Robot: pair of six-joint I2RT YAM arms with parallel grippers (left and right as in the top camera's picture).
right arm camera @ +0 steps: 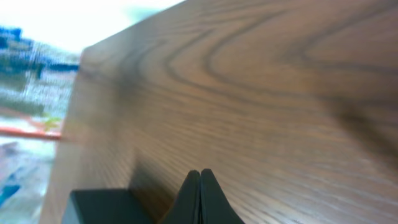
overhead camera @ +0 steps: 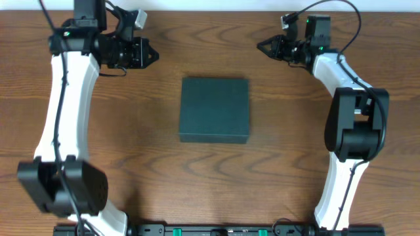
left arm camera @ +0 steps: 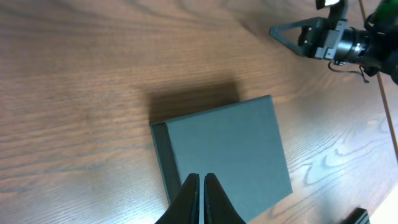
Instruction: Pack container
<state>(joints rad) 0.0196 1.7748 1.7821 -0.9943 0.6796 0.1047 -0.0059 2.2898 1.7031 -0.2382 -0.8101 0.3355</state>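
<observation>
The container (overhead camera: 215, 109) is a dark teal-green square box with its lid shut, lying flat in the middle of the wooden table. It also shows in the left wrist view (left arm camera: 227, 152) and, as a dark corner, in the right wrist view (right arm camera: 102, 207). My left gripper (overhead camera: 153, 55) is shut and empty, held above the table to the back left of the container; its fingertips (left arm camera: 201, 178) point toward the box. My right gripper (overhead camera: 260, 46) is shut and empty, to the back right of the container; its fingertips (right arm camera: 200, 173) show closed together.
The wooden table (overhead camera: 131, 164) carries nothing else in view. The right arm's gripper shows in the left wrist view (left arm camera: 311, 38) near the table's far edge. A dark rail (overhead camera: 216, 230) runs along the front edge.
</observation>
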